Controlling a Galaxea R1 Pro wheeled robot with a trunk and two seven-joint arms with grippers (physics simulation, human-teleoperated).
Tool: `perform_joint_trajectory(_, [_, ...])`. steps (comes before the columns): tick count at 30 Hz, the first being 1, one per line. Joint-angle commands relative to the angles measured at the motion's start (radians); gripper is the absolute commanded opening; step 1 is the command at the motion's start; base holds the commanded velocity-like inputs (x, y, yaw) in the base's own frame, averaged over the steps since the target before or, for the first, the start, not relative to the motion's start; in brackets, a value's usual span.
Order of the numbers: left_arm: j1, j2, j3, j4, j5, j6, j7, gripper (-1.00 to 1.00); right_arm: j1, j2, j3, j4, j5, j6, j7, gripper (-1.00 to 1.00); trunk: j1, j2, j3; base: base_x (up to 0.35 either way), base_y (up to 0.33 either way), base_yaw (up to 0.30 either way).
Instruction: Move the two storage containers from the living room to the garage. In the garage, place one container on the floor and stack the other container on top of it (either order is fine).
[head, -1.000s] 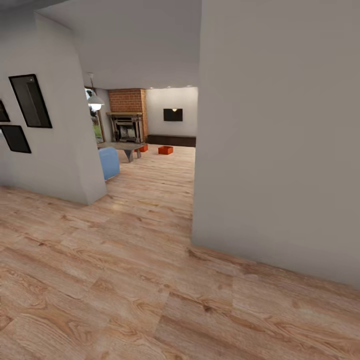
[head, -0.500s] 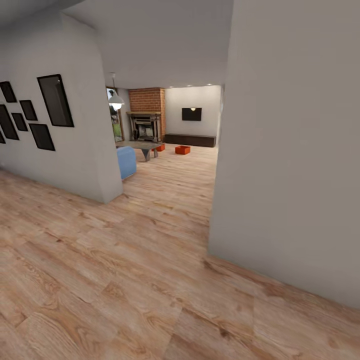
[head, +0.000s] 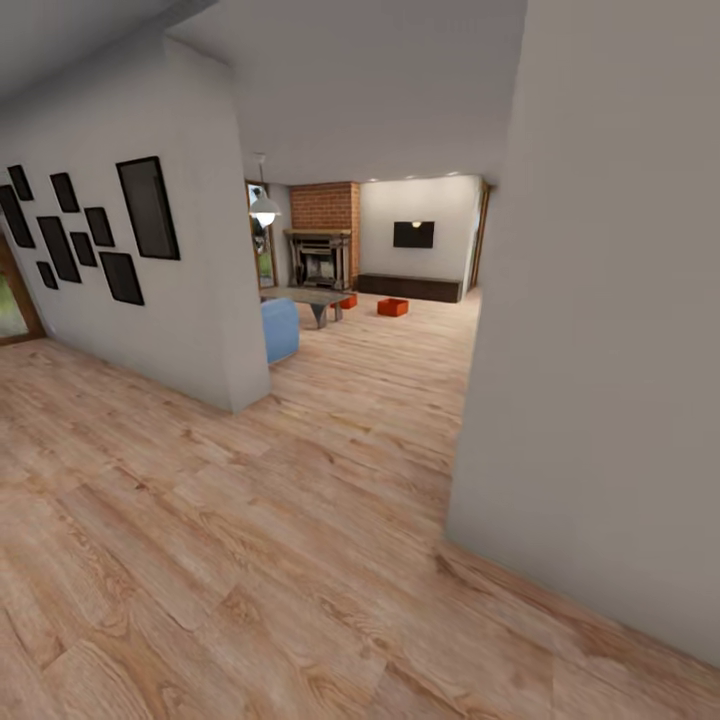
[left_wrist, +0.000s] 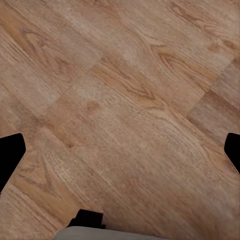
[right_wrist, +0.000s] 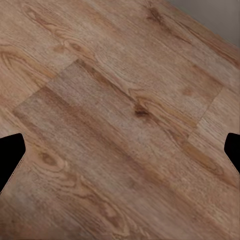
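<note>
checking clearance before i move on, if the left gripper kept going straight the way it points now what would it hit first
The wood plank floor. The left gripper has its fingers spread wide with nothing between them, and nothing but bare planks lies ahead of it. How far off the floor is cannot be judged from this view.

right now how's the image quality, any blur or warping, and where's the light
Head view: wide-angle bend in the grey walls, the far orange-red box bins small and soft, ceiling spots lighting the far room. Both wrist views: sharp wood plank floor, flat even light, dark fingertips at the edges.
</note>
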Motion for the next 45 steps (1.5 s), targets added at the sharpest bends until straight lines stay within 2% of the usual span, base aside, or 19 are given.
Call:
perform_joint_trajectory(1, [-0.001,0.0,-0.001,0.001,-0.001,-0.003,0.005,1.0,0.0,0.001,-0.006,-0.001,0.011,-0.001,-0.003,1.0,0.001,0.0,0.001,0.326,0.0,0.172])
perform_joint_trajectory(9, [-0.001,0.0,-0.001,0.0,-0.001,-0.003,0.005,1.0,0.0,0.001,-0.006,-0.001,0.011,-0.001,-0.003,1.0,0.001,0.0,0.007,0.326,0.0,0.107])
perform_joint_trajectory(31, [-0.001,0.001,-0.001,0.0,-0.001,-0.003,0.005,1.0,0.0,0.0,-0.006,-0.002,0.011,-0.001,-0.003,1.0,0.001,0.0,0.007,0.315,0.112,0.001])
perform_joint_trajectory(45, [-0.001,0.001,-0.001,-0.001,-0.001,-0.001,0.005,1.0,0.0,0.001,-0.006,-0.001,0.009,-0.001,-0.003,1.0,0.001,0.0,0.015,0.311,0.076,0.0])
